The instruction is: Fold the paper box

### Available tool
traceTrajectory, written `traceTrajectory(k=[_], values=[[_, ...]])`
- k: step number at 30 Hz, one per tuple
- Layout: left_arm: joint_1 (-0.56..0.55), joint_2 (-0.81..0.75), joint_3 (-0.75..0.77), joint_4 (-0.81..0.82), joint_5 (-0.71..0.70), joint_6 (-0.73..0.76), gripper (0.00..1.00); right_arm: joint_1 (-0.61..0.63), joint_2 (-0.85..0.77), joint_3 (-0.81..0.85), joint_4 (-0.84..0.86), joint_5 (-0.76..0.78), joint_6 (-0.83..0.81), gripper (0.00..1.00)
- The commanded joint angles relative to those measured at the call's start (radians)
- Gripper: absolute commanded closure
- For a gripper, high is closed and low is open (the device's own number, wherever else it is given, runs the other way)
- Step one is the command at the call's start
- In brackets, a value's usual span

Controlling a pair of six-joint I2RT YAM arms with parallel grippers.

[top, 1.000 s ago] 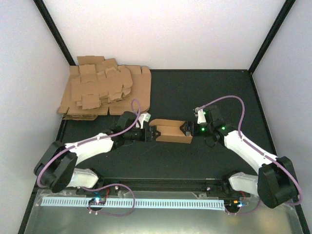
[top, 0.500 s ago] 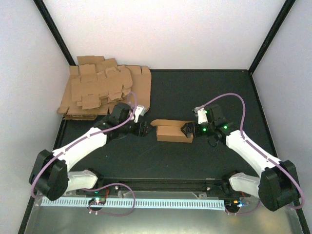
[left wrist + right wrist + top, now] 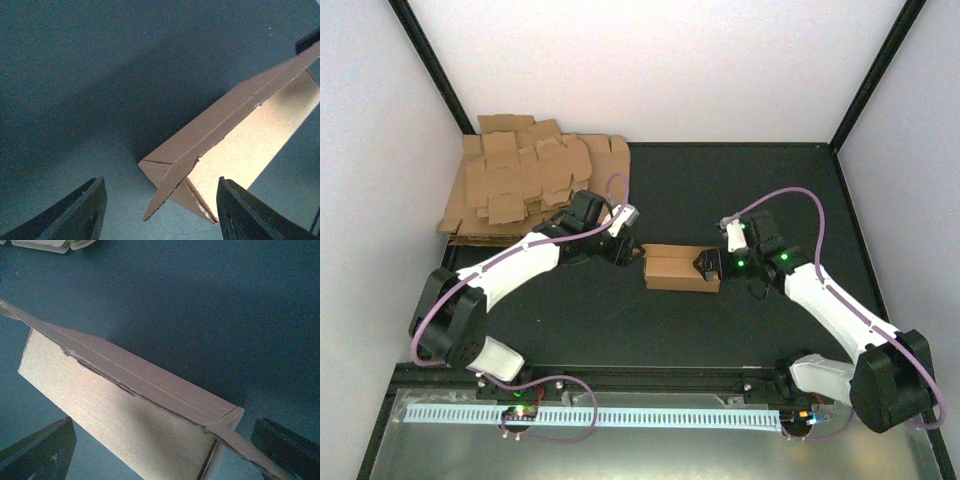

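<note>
The paper box [image 3: 677, 268] is a small brown oblong carton lying on the dark mat between my two arms. My left gripper [image 3: 631, 252] stands open just off its left end. In the left wrist view the box's [image 3: 235, 125] pointed end flap sticks out toward my left gripper [image 3: 161, 181], touching neither finger. My right gripper [image 3: 706, 267] is wide open at the right end. In the right wrist view the box [image 3: 125, 410] lies between the spread fingers of my right gripper [image 3: 162, 421], and a thin lid flap juts past its end corner.
A thick pile of brown cardboard sheets [image 3: 525, 188] lies at the back left corner, its edge showing in the right wrist view [image 3: 45, 244]. Black frame posts and white walls bound the dark mat [image 3: 720, 190].
My left arm pulled back from the box's left end, swung farther back and returned open beside it. The box's lid stayed open and the box shifted slightly right. My right gripper opened wider.
</note>
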Motion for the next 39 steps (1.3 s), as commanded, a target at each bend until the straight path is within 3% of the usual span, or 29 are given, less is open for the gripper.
traceTrajectory(k=[1,7,16,22,27,34,39], values=[[0.006,-0.004,0.024,-0.004,0.09,0.057,0.38,-0.004,0.013,0.01,0.008,0.019,0.0,0.01],[0.006,0.015,0.024,0.008,0.135,0.062,0.46,-0.004,0.031,-0.02,0.065,-0.003,0.03,0.0],[0.003,0.038,0.059,-0.06,0.095,0.039,0.76,-0.003,0.025,-0.039,0.087,0.0,0.042,0.0],[-0.022,0.017,0.059,-0.078,0.085,-0.062,0.91,-0.004,0.021,-0.054,0.114,-0.027,0.064,0.01],[-0.063,0.013,0.053,-0.042,0.059,-0.188,0.98,-0.002,0.011,-0.084,0.156,-0.074,0.101,0.01],[-0.064,-0.024,-0.026,0.101,0.061,-0.402,0.98,0.003,-0.054,-0.146,0.212,-0.082,0.157,0.01],[-0.067,-0.037,-0.011,0.096,0.028,-0.4,0.98,0.022,-0.119,-0.2,0.249,-0.064,0.166,0.0]])
